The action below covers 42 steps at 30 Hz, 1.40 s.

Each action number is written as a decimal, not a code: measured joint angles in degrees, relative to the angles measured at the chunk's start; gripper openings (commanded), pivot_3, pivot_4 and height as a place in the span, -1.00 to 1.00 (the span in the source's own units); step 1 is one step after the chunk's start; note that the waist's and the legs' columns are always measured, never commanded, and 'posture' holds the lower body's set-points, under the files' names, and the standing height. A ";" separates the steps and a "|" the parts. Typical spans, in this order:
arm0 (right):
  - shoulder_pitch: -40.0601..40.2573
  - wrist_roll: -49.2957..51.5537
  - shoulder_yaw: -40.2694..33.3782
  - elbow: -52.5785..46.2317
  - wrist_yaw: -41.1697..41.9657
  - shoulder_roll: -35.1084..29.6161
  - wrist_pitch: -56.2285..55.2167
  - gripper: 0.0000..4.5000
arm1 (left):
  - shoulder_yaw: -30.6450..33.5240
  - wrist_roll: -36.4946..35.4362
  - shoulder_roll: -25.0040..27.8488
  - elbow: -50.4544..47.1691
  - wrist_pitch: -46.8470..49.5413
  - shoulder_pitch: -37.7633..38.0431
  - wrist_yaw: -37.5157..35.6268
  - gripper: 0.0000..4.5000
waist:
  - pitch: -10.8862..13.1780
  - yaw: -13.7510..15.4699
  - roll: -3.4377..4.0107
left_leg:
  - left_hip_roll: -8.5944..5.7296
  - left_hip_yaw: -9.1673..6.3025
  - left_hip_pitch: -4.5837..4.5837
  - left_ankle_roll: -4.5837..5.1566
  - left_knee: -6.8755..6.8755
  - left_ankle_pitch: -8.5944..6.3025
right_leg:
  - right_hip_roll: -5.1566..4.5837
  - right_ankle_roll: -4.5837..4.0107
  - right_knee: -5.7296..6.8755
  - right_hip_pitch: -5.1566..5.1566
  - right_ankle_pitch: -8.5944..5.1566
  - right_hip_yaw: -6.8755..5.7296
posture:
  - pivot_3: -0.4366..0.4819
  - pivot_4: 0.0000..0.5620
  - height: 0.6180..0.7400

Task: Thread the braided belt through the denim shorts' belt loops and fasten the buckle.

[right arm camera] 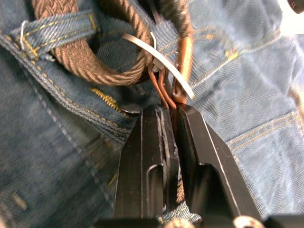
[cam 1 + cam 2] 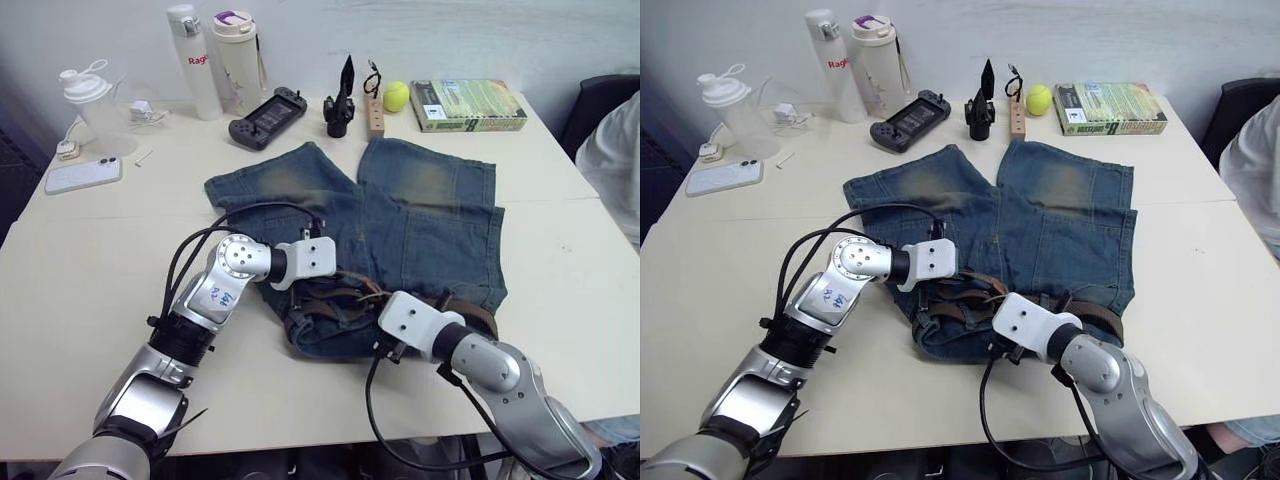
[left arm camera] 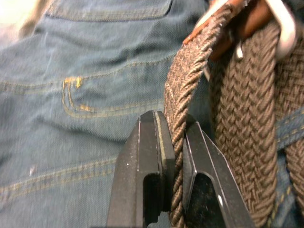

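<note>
The faded blue denim shorts (image 2: 400,220) lie flat on the pale worktop (image 2: 90,260), with the waistband toward the robot. The dark brown woven braided belt (image 3: 247,109) lies bunched along that waistband, and at least one blue denim belt loop (image 1: 57,27) has the belt passing under it.

The left claw (image 3: 175,142) is clamped on the edge of one strand of the belt. The right claw (image 1: 172,114) is clamped on the smooth brown leather end, just beside the silver-grey metal buckle (image 1: 159,64).

The risks, as I judge them:
- If the two claws pull apart too strongly, the belt can drag the shorts over the worktop and fold the waistband.
- The left grip is only on the belt's edge, so the braid can slip out or twist.
- The right grip is very near the prong, so the prong may catch on the denim or on the braid.

It is hard to see how many loops the belt already passes, because both arms cover the waistband. The free end of the belt I cannot find with certainty.
</note>
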 measured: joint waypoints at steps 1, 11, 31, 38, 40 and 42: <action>0.02 0.00 -0.15 -0.01 0.01 0.06 0.00 -0.96 | -0.08 -0.07 0.69 -0.57 -0.30 0.27 -1.15 -1.00 | 0.00 -0.02 0.00 | 0.00 0.00 0.00 0.00 0.00 0.00 | 0.00 0.00 0.00 0.00 0.00 0.00 | -0.05 -0.47 1.00; -0.22 0.47 -0.77 -0.44 -0.12 3.07 0.49 -0.96 | -0.20 -0.66 6.05 -6.55 -1.72 3.98 -7.11 -1.00 | 0.00 -0.21 0.01 | 0.02 0.00 0.01 -0.01 -0.01 0.00 | 0.02 0.00 -0.01 0.00 0.00 0.02 | -0.05 -0.47 1.00; -2.25 -1.41 0.76 -0.35 3.21 -2.42 0.41 -0.96 | -2.26 0.96 -1.97 -1.58 1.44 0.66 -2.48 -1.00 | -0.01 0.14 0.00 | -0.02 0.00 0.00 0.02 0.06 0.00 | 0.00 0.00 0.03 0.02 0.00 0.01 | -0.05 -0.47 1.00; -2.10 -1.73 0.76 -0.35 4.75 -3.99 -0.22 -0.96 | -2.89 1.32 -2.21 2.24 -2.70 -1.62 -3.96 -1.00 | -0.01 0.10 0.00 | -0.01 0.00 0.01 0.02 0.07 0.00 | 0.00 0.00 0.03 0.02 0.00 0.00 | -0.05 -0.47 1.00; -1.91 -1.73 0.69 -0.35 4.96 -3.99 -0.22 -0.96 | -3.02 1.32 -2.34 2.60 -3.12 -1.62 -4.20 -1.00 | -0.01 0.10 -0.01 | -0.01 -0.01 0.01 0.02 0.07 0.00 | 0.00 0.00 0.03 0.02 0.00 0.00 | -0.05 -0.47 1.00; -1.39 -1.65 0.19 -0.50 5.10 -3.92 -0.12 -0.96 | -3.24 1.33 -2.95 3.00 -3.30 -1.60 -4.18 -1.00 | -0.01 0.18 -0.01 | -0.02 -0.01 0.00 0.02 0.08 0.00 | 0.00 0.00 0.03 0.04 0.00 -0.01 | -0.05 -0.47 1.00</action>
